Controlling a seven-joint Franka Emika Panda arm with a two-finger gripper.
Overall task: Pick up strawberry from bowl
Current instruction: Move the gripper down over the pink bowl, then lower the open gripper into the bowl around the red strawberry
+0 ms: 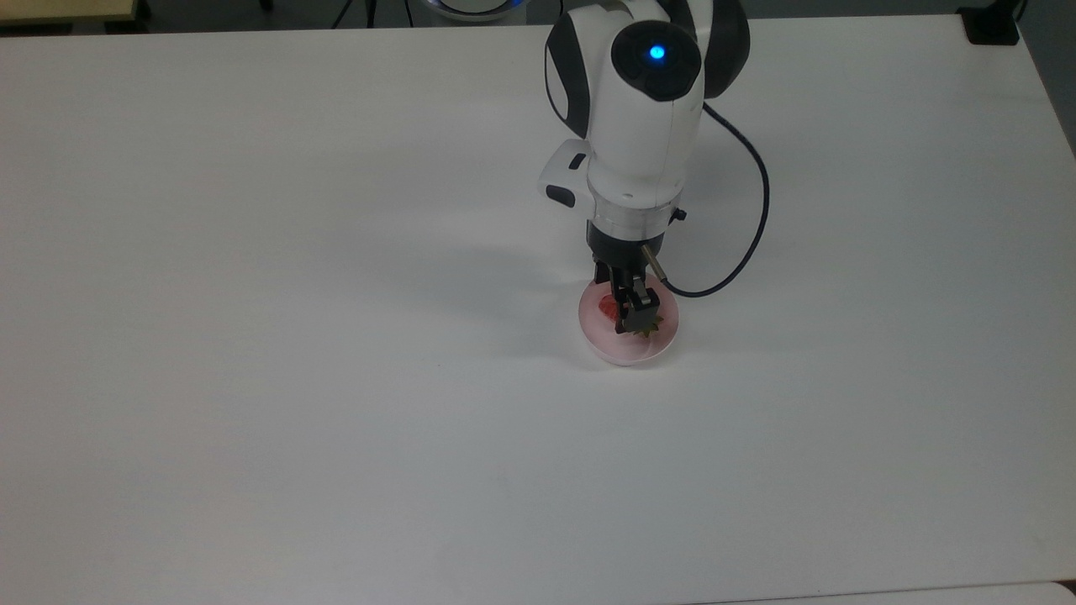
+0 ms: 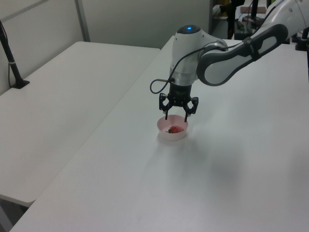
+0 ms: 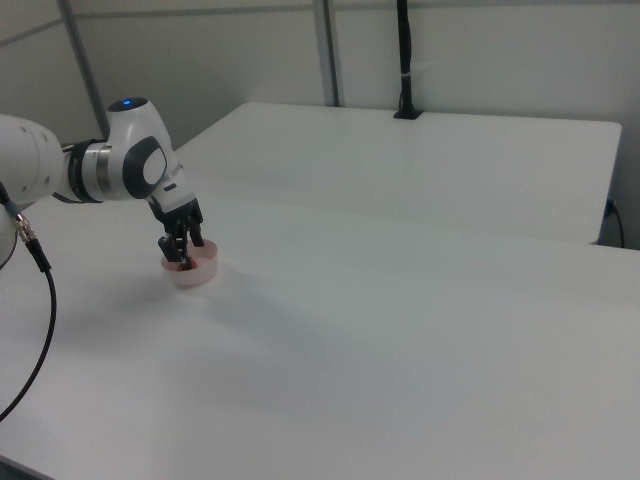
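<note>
The gripper (image 2: 177, 117) hangs straight over the bowl (image 2: 164, 134), its 2 fingers (image 2: 165, 115) spread wide, 1 tip near each side of the rim and not yet pinching anything. The strawberry (image 2: 175, 129) lies inside the bowl between and below the tips; in the top view the strawberry (image 1: 606, 307) peeks out red on the top view's left of the gripper (image 1: 630, 319), with a bit of green cap on the other side. The bowl (image 3: 205, 274) sits on a white table (image 1: 336, 378), and a dark cable (image 1: 752, 235) loops from the arm's wrist.
</note>
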